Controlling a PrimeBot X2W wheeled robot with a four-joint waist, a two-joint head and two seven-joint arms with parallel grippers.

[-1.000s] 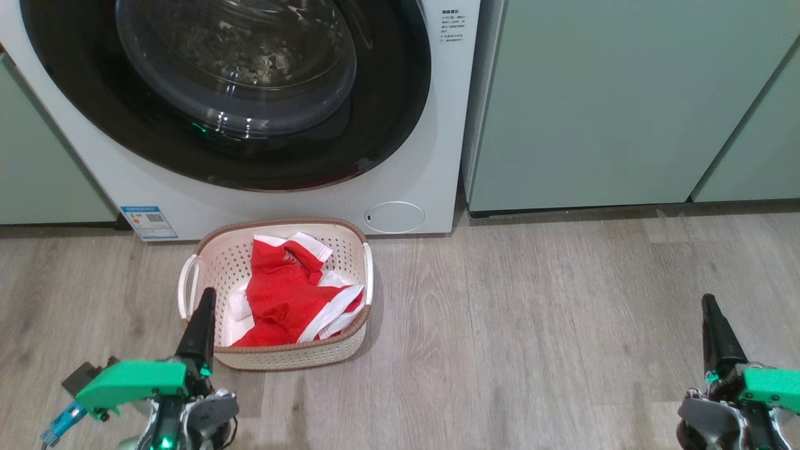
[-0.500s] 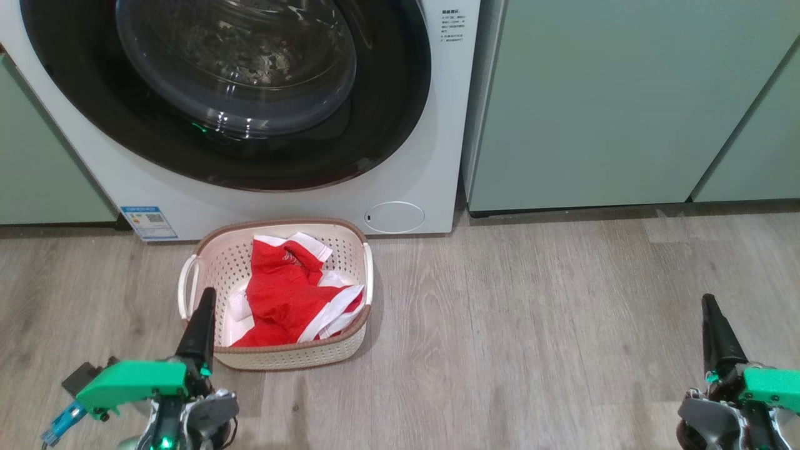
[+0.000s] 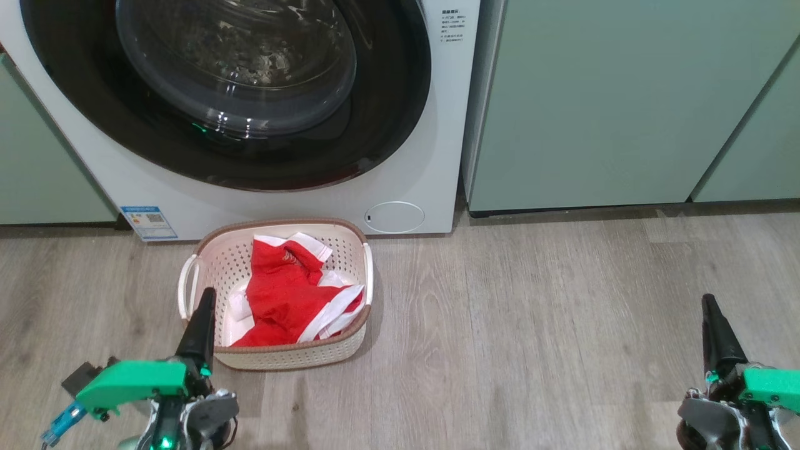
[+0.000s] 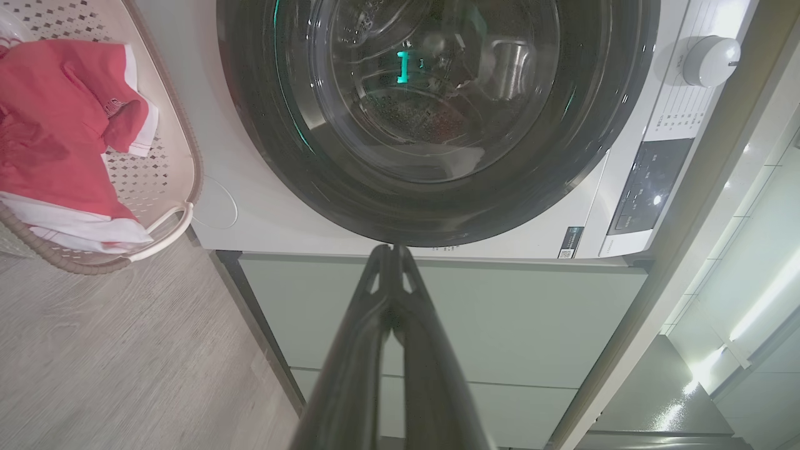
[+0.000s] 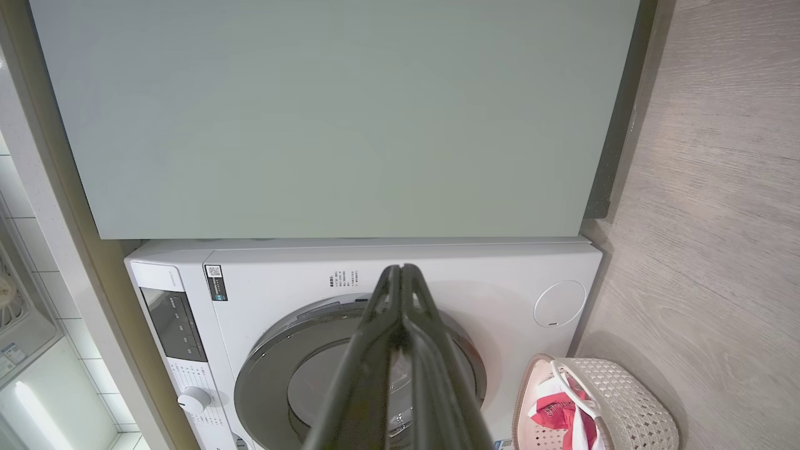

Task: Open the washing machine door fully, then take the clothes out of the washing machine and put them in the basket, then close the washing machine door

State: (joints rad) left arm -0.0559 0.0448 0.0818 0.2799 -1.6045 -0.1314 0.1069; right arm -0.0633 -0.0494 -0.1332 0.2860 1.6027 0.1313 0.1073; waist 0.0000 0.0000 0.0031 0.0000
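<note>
Two tools hang low over the wooden floor (image 3: 531, 325), one at each near corner of the head view. On the left, the left tool (image 3: 207, 299) has its two dark fingers pressed together with nothing between them. Its tip overlaps the near left corner of the basket (image 3: 294, 357) in that view, and I cannot tell whether it touches the rim. The basket stands on the floor just in front of the washing machine (image 3: 437, 162), and the clothes (image 3: 284, 297), red with white bands, lie heaped inside it. Behind it, the washing machine door (image 3: 390, 119) sits shut, flush with the white front, and the drum shows dimly through the glass. Right of the machine stands a pale green cabinet (image 3: 625, 100). At the far right, the right tool (image 3: 709, 305) is likewise pressed together and empty, well apart from the basket.
</note>
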